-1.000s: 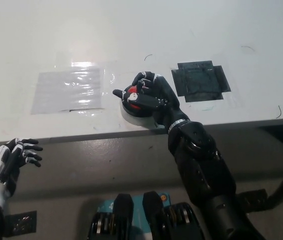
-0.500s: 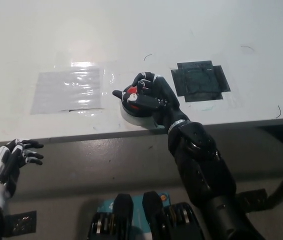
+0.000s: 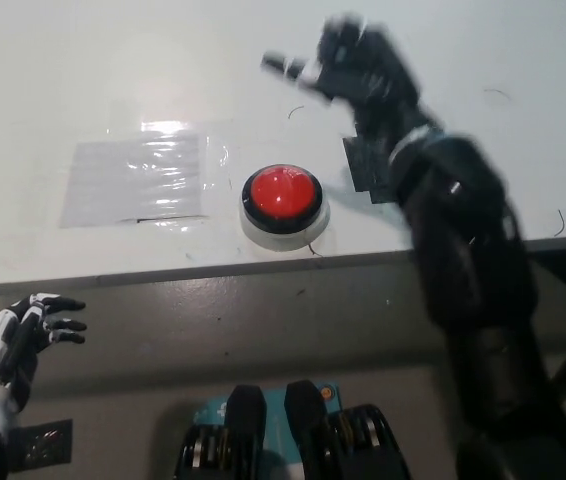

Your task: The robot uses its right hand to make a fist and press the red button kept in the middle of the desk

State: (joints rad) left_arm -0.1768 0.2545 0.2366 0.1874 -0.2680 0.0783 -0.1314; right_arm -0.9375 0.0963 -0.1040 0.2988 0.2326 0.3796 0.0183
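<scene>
Red button point(image 3: 282, 192) fully uncovered near the front edge of the white counter point(image 3: 83, 80), roughly mid-width. Domed, glossy red cap with a soft highlight across the top, seated in a black ring, on a round white base. Just left of it, a rectangle of clear, wrinkled tape or film point(image 3: 135, 180) stuck flat to the counter, catching glare. To the right, a dark square patch of tape point(image 3: 373, 165), partly hidden behind the black forearm.

Right hand point(image 3: 355, 62) raised above the counter, up and to the right of the button, well apart from it and touching nothing. Heavily motion-blurred: holding nothing, fingers apparently curled with one part jutting toward picture left, but open or clenched cannot be told for certain. Black arm running down to the lower right corner.

Left hand point(image 3: 25, 330) resting at the lower left, below the counter's front edge, released, fingers point(image 3: 63, 322) spread apart and empty.
</scene>
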